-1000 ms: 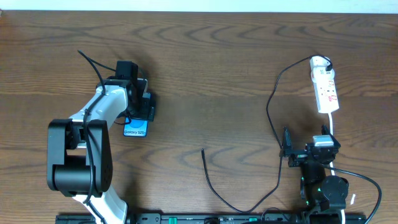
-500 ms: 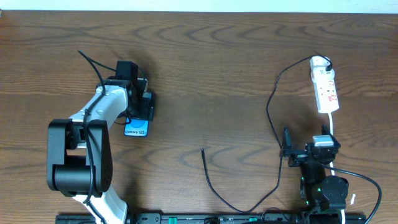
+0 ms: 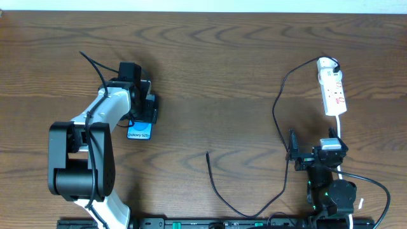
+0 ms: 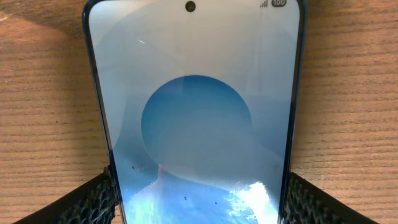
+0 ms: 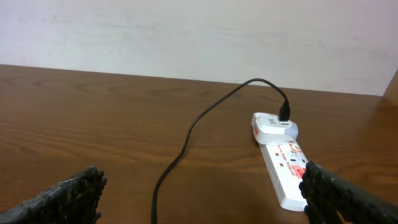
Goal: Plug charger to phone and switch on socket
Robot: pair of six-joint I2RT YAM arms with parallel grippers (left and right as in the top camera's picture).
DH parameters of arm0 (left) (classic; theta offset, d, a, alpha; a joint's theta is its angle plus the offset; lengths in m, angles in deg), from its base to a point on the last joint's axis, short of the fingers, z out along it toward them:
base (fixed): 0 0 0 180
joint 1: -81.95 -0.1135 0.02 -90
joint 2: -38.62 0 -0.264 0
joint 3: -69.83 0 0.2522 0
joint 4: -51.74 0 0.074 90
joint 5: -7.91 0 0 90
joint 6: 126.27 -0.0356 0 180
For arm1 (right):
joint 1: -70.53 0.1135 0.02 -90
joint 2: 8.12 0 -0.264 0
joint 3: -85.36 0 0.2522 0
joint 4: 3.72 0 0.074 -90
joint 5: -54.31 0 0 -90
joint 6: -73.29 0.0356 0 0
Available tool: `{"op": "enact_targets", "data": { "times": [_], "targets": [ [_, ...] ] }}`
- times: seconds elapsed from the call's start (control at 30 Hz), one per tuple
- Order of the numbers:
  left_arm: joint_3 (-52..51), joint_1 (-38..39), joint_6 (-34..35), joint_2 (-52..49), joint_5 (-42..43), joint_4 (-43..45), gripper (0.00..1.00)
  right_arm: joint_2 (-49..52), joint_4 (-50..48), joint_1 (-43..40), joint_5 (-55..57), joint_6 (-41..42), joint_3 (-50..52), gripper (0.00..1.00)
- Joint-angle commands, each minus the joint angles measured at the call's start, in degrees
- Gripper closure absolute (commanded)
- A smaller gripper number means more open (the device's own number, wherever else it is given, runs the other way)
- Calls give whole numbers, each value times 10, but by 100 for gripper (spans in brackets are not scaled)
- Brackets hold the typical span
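Note:
The phone (image 3: 138, 132) lies flat on the table at the left, its blue screen up. In the left wrist view it (image 4: 196, 112) fills the frame. My left gripper (image 3: 142, 116) straddles its upper part, and both fingers (image 4: 199, 205) press against its side edges. The socket (image 3: 332, 89) lies at the far right with a white adapter plugged in at its far end. The charger cable (image 3: 277, 114) runs from that adapter, loops down the table and ends at a free tip (image 3: 208, 154) near the middle front. My right gripper (image 3: 311, 156) is wide open and empty, just in front of the socket (image 5: 283, 171), with the cable (image 5: 186, 137) outside its fingers (image 5: 202, 205).
A white cord (image 3: 340, 130) runs from the socket down past the right arm's base. The left arm's own black cable (image 3: 92, 63) arcs above its wrist. A pale wall (image 5: 186, 37) stands beyond the table's far edge.

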State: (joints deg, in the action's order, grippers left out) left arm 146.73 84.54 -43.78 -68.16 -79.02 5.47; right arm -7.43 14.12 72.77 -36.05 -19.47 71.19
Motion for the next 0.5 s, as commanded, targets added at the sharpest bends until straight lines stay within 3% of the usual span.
{"op": "enact_targets", "data": {
  "times": [0.0,0.47],
  "targets": [
    [-15,-1,0,-7,-8,1,20,-3,3,5,4,-7,1,1],
    [-15,-1,0,-7,-8,1,47,-3,3,5,4,-7,1,1]
  ]
}}
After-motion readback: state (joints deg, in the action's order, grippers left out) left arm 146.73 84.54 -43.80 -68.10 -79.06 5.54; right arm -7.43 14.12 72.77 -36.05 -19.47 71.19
